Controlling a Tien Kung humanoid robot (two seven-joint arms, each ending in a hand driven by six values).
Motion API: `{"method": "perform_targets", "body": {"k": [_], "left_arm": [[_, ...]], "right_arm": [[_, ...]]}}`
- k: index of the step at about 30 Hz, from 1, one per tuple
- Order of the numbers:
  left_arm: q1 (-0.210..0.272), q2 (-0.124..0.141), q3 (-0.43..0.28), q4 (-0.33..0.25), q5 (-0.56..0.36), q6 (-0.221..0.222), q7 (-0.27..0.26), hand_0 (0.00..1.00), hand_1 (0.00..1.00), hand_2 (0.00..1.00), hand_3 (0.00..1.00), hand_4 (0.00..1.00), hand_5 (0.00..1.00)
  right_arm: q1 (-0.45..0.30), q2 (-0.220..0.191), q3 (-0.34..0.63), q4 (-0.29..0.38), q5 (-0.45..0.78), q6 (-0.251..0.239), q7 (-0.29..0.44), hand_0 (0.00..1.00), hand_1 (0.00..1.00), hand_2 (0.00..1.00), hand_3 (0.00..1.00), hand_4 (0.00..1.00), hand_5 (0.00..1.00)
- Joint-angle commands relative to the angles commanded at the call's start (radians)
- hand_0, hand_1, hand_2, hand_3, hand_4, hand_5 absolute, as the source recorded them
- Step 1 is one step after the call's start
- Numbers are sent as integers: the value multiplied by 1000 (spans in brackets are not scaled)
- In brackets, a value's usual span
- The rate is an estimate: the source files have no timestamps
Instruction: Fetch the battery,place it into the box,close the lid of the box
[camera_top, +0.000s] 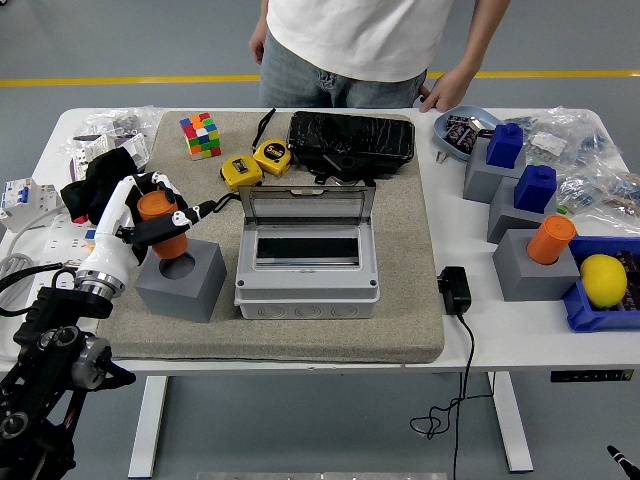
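Above the emptied grey block, left-hand fingers pinch the orange battery; box open.

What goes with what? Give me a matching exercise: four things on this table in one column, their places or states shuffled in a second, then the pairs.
Things:
1. orange battery
2. grey block
3. grey box
4. lemon

Places or states:
A. lid raised, inside showing
B. lies in the blue bin at the table's right edge
C. held by the left robot hand, lifted clear of its socket
D. round socket on top stands empty

Pairs: 1-C, 2-D, 3-A, 4-B
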Motion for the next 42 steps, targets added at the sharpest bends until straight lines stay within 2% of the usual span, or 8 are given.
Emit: {"method": "perform_targets", "body": {"k": [5,6,11,12,16,23,29,42], "left_arm": [[-1,21,30,-84,87,80,5,46,75,75,90,998,2],[0,28,39,-105,109,102,7,53,32,43,38,998,127],[5,74,107,-221,234,178,50,53,32,43,38,998,127],[7,95,138,-258,266,198,67,52,26,26,17,998,327],[6,138,227,-363,371,228,110,52,26,26,17,998,327],[-21,177,398,-370,524,244,172,53,18,18,7,902,423],[-77,187,544,-370,508,250,158,51,14,15,4,873,445],[-183,180,677,-293,493,269,112,45,10,10,2,843,446]], "right_arm": [[0,-1,1,0,-1,0,-1,867,846,809,827,998,998],[0,0,2,0,-2,0,-1,867,846,809,827,998,998],[3,-2,4,0,-4,0,-1,867,846,809,827,998,998],[3,-4,5,0,-5,-1,-2,867,846,809,827,998,998],[5,-7,5,0,-4,-1,-2,867,846,809,827,998,998],[7,-10,6,0,-8,-1,-3,867,846,809,828,998,998],[11,-10,5,1,-11,-1,-4,867,846,809,827,998,998],[12,-12,-11,-2,0,-1,-3,866,846,809,827,998,998]]}}
